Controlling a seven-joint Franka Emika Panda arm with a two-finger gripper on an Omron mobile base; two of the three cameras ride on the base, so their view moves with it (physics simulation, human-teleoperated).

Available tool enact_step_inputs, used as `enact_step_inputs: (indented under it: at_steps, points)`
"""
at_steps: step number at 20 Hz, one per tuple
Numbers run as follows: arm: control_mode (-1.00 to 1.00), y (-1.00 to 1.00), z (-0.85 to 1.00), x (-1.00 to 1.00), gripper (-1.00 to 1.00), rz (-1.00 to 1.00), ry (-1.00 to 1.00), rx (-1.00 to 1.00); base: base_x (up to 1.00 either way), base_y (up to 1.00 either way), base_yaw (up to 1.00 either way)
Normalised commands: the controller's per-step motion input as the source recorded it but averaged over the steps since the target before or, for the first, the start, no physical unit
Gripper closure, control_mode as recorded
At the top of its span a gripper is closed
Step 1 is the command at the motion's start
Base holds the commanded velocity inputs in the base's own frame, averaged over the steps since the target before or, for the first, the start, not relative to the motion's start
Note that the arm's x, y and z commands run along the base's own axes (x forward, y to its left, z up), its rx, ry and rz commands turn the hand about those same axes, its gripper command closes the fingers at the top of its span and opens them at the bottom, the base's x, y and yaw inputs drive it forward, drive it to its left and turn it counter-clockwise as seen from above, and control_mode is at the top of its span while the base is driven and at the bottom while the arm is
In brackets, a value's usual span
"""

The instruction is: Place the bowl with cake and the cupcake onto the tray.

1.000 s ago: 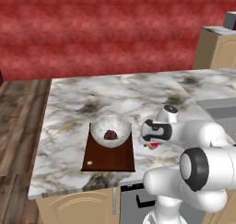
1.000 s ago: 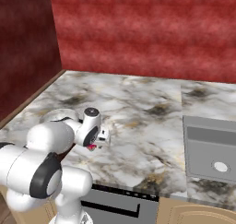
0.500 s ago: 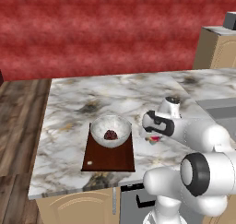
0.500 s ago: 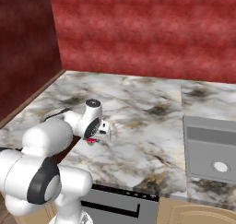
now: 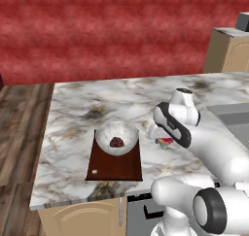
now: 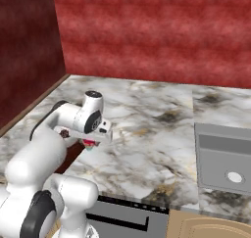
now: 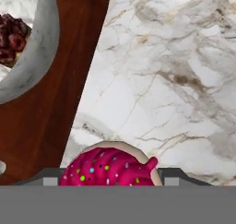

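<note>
Left base view: the bowl with the dark cake bit inside sits on the tray, toward its far end, and the tray lies on the marble bench near the front edge. The cupcake is held up off the bench just right of the tray, not on it. The arm bends over it and the hand is down right at the cupcake, but the arm covers most of it so I can't see the fingers from here.

Right base view: same deal from the other side. The hand hangs low over the bench and the cupcake peeks out pink right under it. A sliver of the tray shows next to the arm. A grey sink is set into the bench well off to the right.

Hand view: the cupcake is dead centre at the bottom, pink top with sprinkles, sitting right between the fingers. The fingertips themselves are mostly hidden, but they're pinching it. The tray runs along the left with the bowl on it, apart from the cupcake.
</note>
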Motion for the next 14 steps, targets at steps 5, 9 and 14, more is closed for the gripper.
enact_step_inputs:
  at_steps: [5,9,14]
  points:
    - [-1.00,0.69,-0.11,-0.53,1.00,0.04,0.01,0.00,0.00,0.00,0.00]
    - [-1.00,0.90,-0.26,-0.29,1.00,0.04,-0.05,0.00,0.00,0.00,0.00]
    - [-1.00,0.78,-0.19,-0.09,1.00,0.02,-0.05,0.01,0.00,0.00,0.00]
